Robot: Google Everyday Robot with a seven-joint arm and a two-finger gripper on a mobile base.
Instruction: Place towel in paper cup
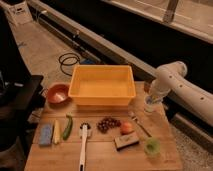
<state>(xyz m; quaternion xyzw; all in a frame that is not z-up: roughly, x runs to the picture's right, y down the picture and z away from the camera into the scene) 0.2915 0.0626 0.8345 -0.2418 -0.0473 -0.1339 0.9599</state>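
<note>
At the right edge of the frame, the white robot arm [175, 87] is reaching down from the upper right, and its end effector [151, 102] is hanging just over the pale paper cup [150, 106] standing near the right rim of the wooden worktop [102, 155]. Whether the end effector is gripping anything cannot be told; a whitish shape at the cup's mouth is possibly the towel, but it is blending with the cup. Left of the cup, a large yellow plastic bin [102, 86] is sitting at the back of the worktop, with an orange bowl [57, 93] beside its left side. Along the lower half, from left to right, are lying a blue sponge [45, 134], a green pepper [67, 126], a white-handled brush [83, 145], a bunch of dark grapes [107, 123], a peach-coloured fruit [127, 128], a dark block [126, 142] and a small green cup [152, 146].
</note>
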